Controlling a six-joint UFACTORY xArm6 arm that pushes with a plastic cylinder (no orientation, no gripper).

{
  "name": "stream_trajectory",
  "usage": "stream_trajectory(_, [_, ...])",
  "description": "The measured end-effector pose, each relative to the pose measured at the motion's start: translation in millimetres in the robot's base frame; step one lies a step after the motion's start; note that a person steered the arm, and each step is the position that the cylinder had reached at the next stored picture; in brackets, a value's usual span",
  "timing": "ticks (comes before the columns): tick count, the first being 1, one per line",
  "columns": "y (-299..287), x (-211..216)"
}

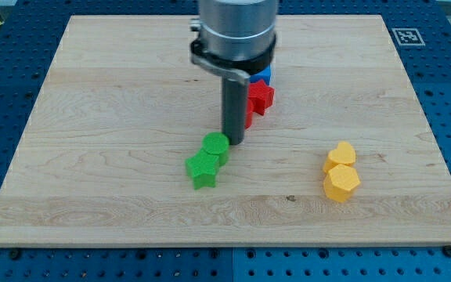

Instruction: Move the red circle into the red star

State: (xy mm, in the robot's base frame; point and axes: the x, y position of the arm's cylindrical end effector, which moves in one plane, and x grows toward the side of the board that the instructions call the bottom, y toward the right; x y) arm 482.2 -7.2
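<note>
The red star lies just above the board's middle, to the right of my rod. A red sliver shows at the rod's right edge, below and left of the star and touching it. It seems to be the red circle, mostly hidden behind the rod. My tip rests on the board just below that sliver, right next to the upper right edge of the green circle.
A green star touches the green circle from the lower left. A blue block sits right above the red star, partly hidden by the arm. A yellow heart and a yellow hexagon sit together at the right. The wooden board ends near the view's bottom.
</note>
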Motion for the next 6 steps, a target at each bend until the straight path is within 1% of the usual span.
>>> stream_trajectory(1, [-26, 8])
stream_trajectory(2, [-46, 0])
stream_trajectory(3, [-33, -21])
stream_trajectory(4, [10, -30])
stream_trajectory(5, [35, -45])
stream_trajectory(6, [24, -66])
